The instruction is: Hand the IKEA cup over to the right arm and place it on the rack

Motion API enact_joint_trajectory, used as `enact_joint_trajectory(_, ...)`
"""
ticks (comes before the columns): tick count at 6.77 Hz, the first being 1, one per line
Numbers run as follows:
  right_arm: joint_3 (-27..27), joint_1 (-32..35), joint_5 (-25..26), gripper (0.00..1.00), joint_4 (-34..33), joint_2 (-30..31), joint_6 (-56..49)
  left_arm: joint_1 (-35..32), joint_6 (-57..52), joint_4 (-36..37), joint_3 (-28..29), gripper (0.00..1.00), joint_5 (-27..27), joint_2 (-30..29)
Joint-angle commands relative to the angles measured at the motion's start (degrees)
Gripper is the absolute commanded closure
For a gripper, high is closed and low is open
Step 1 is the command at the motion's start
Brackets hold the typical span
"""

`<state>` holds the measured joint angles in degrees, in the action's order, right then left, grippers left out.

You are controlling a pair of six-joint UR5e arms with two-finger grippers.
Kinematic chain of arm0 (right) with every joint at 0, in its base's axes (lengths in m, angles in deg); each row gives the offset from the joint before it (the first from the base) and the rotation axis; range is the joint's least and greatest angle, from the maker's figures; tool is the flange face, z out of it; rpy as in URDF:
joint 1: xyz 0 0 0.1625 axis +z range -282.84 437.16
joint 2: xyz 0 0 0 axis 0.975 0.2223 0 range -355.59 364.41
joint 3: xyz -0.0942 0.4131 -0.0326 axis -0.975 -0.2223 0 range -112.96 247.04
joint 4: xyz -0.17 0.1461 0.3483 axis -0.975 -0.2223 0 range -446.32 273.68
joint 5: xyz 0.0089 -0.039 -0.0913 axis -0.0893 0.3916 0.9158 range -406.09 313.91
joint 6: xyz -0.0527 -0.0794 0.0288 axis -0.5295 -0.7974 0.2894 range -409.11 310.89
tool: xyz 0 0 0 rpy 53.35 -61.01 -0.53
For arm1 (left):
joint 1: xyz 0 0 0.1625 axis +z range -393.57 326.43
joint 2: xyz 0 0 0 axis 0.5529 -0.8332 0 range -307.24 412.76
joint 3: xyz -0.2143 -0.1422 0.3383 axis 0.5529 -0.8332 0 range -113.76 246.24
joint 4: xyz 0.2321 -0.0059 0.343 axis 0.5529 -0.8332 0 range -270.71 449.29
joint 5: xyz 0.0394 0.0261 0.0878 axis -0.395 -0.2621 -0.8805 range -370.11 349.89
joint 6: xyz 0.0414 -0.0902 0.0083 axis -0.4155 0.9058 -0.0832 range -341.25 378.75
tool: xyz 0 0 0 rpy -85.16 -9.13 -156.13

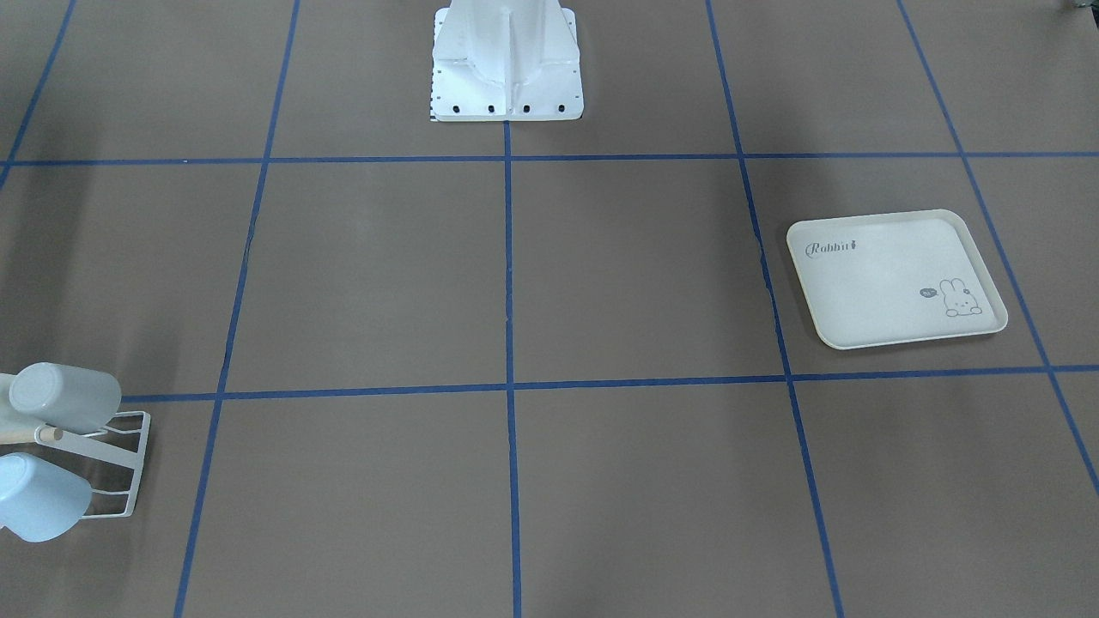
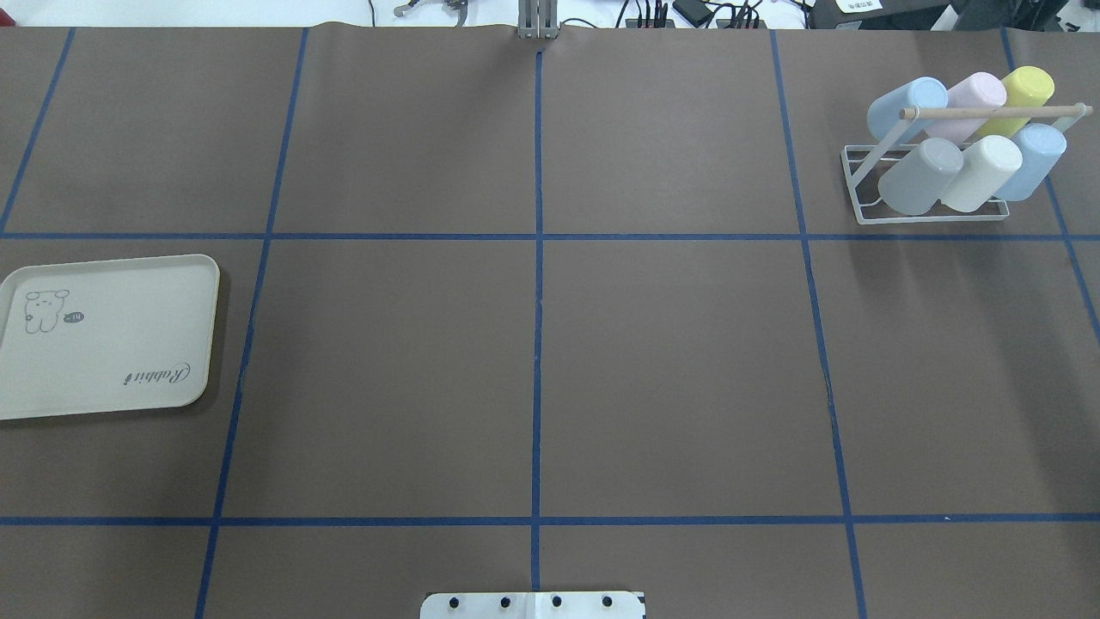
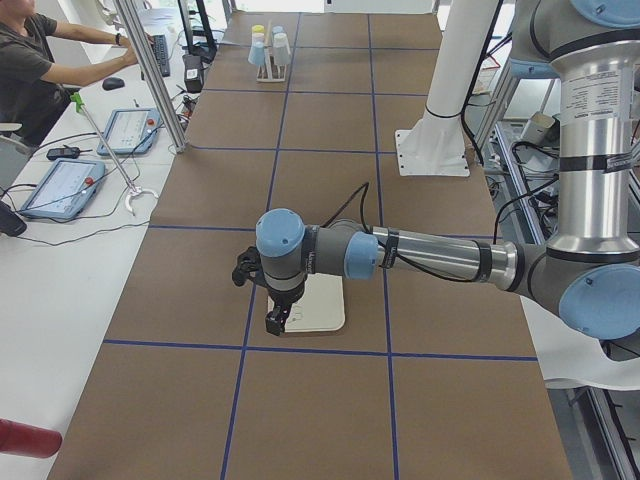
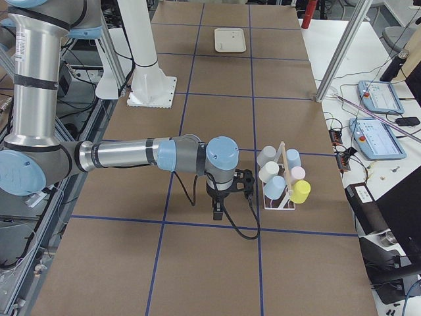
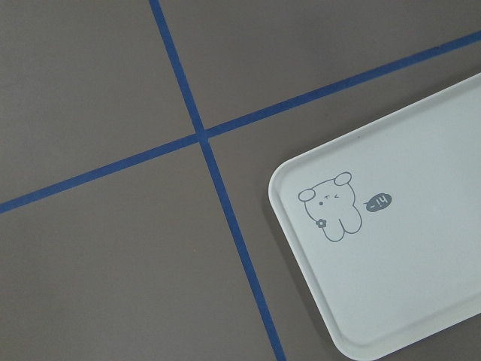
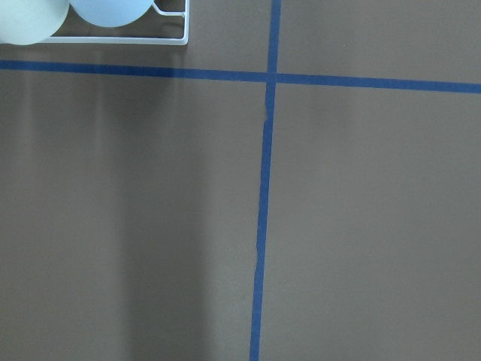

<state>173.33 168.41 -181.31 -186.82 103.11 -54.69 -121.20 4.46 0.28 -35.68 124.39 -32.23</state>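
The white wire rack (image 2: 928, 220) stands at the table's far right with its wooden peg (image 2: 988, 112) across the top. Several pastel IKEA cups (image 2: 919, 176) lie slanted on it, in blue, pink, yellow, grey and white. Two of these cups (image 1: 64, 396) show in the front-facing view, and the rack's corner (image 6: 113, 39) shows in the right wrist view. The right arm (image 4: 131, 155) reaches out well above the table, its gripper (image 4: 217, 214) pointing down just beside the rack (image 4: 283, 191). My left gripper (image 3: 274, 325) hangs over the tray's edge. I cannot tell whether either gripper is open or shut.
A cream rabbit-print tray (image 2: 103, 335) lies at the table's left, also seen as the tray (image 5: 391, 248) from the left wrist. The white robot pedestal (image 1: 506, 69) stands mid-table at my edge. Blue tape lines grid the brown surface. A person (image 3: 30, 70) sits at a side bench with tablets (image 3: 65, 185).
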Motion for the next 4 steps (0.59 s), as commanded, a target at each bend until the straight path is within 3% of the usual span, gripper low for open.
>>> enact_joint_trajectory(1, 0.6, 0.3, -0.4, 0.0, -2.6, 0.0, 0.0, 0.0, 0.0, 0.0, 0.2, 0.0, -2.6, -0.1)
enact_joint_trajectory(4, 0.2, 0.2, 0.3, 0.0, -2.7, 1.8, 0.1, 0.0, 0.0, 0.0, 0.3, 0.0, -2.7, 0.2)
